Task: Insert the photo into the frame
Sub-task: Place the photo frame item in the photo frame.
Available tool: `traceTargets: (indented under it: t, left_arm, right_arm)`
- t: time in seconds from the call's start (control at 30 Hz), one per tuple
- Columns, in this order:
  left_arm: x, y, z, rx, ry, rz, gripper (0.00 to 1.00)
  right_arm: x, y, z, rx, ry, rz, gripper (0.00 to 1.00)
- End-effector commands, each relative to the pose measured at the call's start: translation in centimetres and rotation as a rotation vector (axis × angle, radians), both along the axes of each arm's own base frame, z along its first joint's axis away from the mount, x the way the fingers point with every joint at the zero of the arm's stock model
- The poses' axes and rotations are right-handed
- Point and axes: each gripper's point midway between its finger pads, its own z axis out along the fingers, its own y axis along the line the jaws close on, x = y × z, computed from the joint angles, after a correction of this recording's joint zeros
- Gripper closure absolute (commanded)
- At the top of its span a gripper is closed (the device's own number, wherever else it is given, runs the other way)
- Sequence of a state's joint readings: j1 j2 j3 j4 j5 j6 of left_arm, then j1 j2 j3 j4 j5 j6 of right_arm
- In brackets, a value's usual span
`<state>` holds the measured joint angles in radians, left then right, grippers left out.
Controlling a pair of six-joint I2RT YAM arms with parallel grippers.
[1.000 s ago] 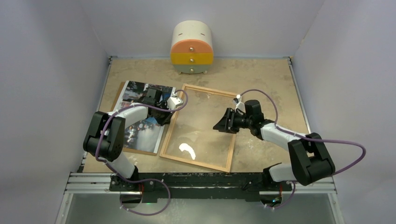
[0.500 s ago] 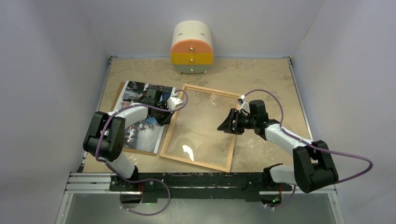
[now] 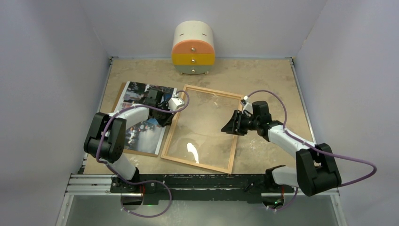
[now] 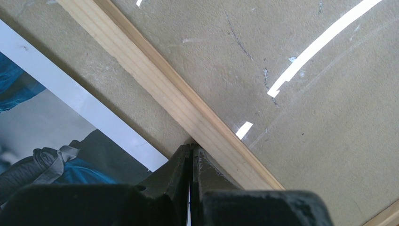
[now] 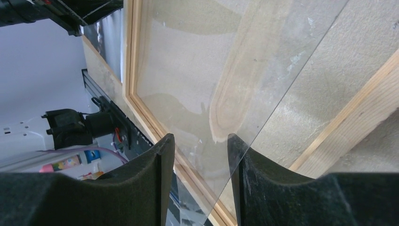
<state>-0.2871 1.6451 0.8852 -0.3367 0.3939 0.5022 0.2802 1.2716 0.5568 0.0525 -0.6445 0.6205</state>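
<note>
**Photo outside the frame, pane edge between my right fingers**

The frame [image 4: 164, 87] lies flat on the table [image 3: 263, 75], turned a little askew, with the clear pane [image 5: 188, 70] tilted, its right edge raised above the frame. The photo [image 3: 141, 134] is not in it. It lies to the frame's left, face up on the brown backing board [image 3: 119, 101], with its right edge just beside the frame's left rail.

My left gripper [image 4: 192, 150] has its jaws pressed together. The tips rest against the outer side of that left rail, right next to the photo's white border (whether a sliver of the print is nipped between them, I cannot tell).

My right gripper [image 5: 200, 137] is over the frame's right side with its jaws spread. A clear gap shows between the two fingers [image 5: 162, 160], and the pane's free edge runs diagonally down into that gap. That edge looks to stand off from the wooden right rail rather than sit snug against it. Neither pad visibly presses on the pane.

The round cream, orange and yellow cabinet [image 3: 193, 47] stands at the far edge of the table, well apart from both of my grippers.
</note>
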Motion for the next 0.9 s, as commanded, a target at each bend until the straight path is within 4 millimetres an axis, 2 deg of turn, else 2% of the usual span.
traceTargets:
  t: [0.0, 0.17, 0.37, 0.63, 0.87]
  left_arm:
    - [-1.0, 0.5, -0.5, 0.014, 0.024, -0.011, 1.0]
    - [-1.0, 0.5, -0.6, 0.014, 0.027, -0.01, 1.0]
    - [-1.1, 0.6, -0.6, 0.02, 0.024, -0.012, 1.0]
    - [-1.1, 0.5, -0.8, 0.016, 0.032, -0.01, 1.0]
    - [-1.0, 0.6, -0.6, 0.02, 0.027, -0.01, 1.0]
  right_arm:
    - [0.2, -0.5, 0.5, -0.033, -0.034, 0.002, 0.53]
    - [0.1, -0.7, 0.4, -0.038, -0.041, -0.001, 0.55]
    - [0.0, -0.7, 0.1, -0.044, -0.029, 0.007, 0.68]
    - [0.1, -0.5, -0.5, -0.034, -0.015, 0.015, 0.93]
    - [0.5, -0.2, -0.7, -0.011, -0.022, 0.008, 0.97]
